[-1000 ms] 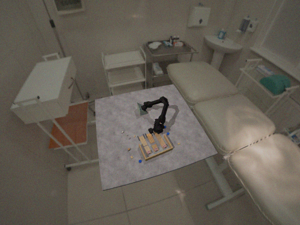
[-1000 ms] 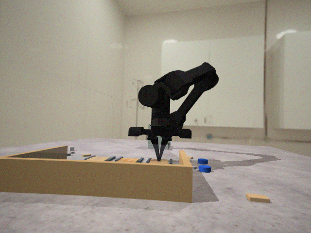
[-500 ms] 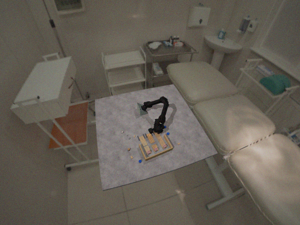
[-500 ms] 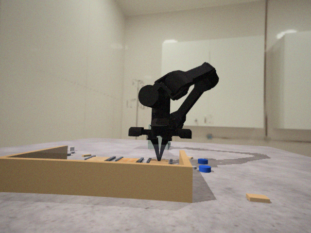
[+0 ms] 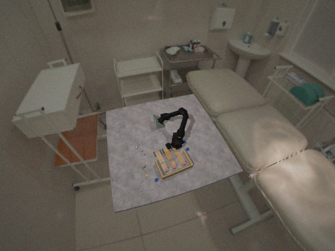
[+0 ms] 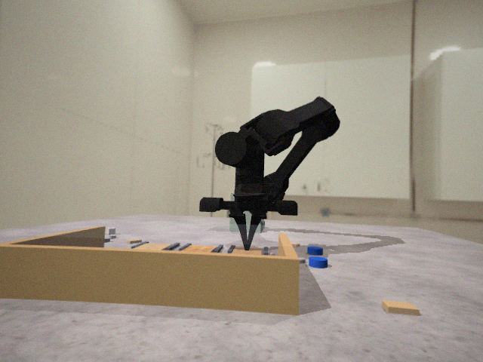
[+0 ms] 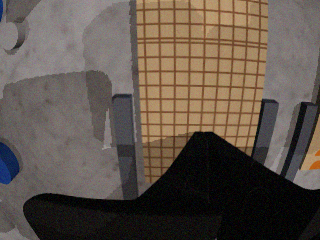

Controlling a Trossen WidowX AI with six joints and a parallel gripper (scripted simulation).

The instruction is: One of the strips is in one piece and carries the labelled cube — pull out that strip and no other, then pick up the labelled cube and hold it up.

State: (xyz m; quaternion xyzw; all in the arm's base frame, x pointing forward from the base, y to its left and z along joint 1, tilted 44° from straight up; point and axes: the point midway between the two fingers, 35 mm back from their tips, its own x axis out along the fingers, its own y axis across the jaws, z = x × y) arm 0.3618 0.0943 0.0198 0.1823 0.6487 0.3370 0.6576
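Observation:
Three tan strips lie side by side inside a low wooden border. The right strip (image 5: 179, 157) (image 6: 255, 252) (image 7: 200, 75) has a brown grid and looks continuous up to its pinkish cube (image 5: 184, 163). The middle strip (image 5: 168, 153) (image 6: 198, 248) has orange spots; a wide gap separates it from a short piece with another cube (image 5: 174, 167). The left strip (image 5: 159, 156) (image 6: 150, 246) shows a narrow break before the piece with the third cube (image 5: 166, 169). Cube labels are unreadable. My gripper (image 6: 247, 248) (image 7: 202, 140) is shut and empty, tips down at the grid strip's arm-side end; contact is unclear.
The wooden border (image 5: 178, 171) (image 6: 155, 276) rises around the far ends of the strips. Dark guide rails (image 7: 124, 125) (image 7: 265, 125) flank the grid strip. Blue discs (image 5: 187, 149) (image 6: 318, 262) and a tan chip (image 5: 199, 160) (image 6: 400, 308) lie outside the border.

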